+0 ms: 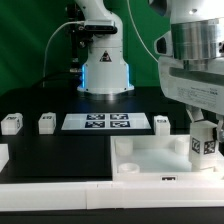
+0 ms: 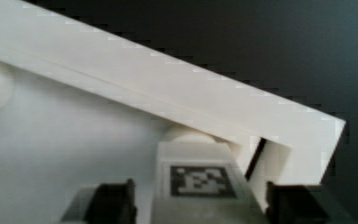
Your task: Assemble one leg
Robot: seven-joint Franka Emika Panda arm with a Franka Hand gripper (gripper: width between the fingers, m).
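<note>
A leg (image 1: 205, 146), a small white block with a black-and-white tag, stands upright at the near corner of the wide white tray (image 1: 140, 160) on the exterior view's right. My gripper (image 1: 203, 131) hangs straight over it. In the wrist view the leg (image 2: 201, 178) sits against the tray's raised corner rim (image 2: 176, 85), between my two dark fingers (image 2: 108, 203). A narrow gap shows on each side of the leg, so the gripper (image 2: 199, 200) is open around it and not touching. The leg's lower end is hidden.
Three loose legs lie in a row across the table: two on the exterior view's left (image 1: 12, 122) (image 1: 46, 122) and one right of centre (image 1: 162, 122). The marker board (image 1: 105, 122) lies between them. The robot base (image 1: 103, 70) stands behind. A white part (image 1: 3, 155) sits at the left edge.
</note>
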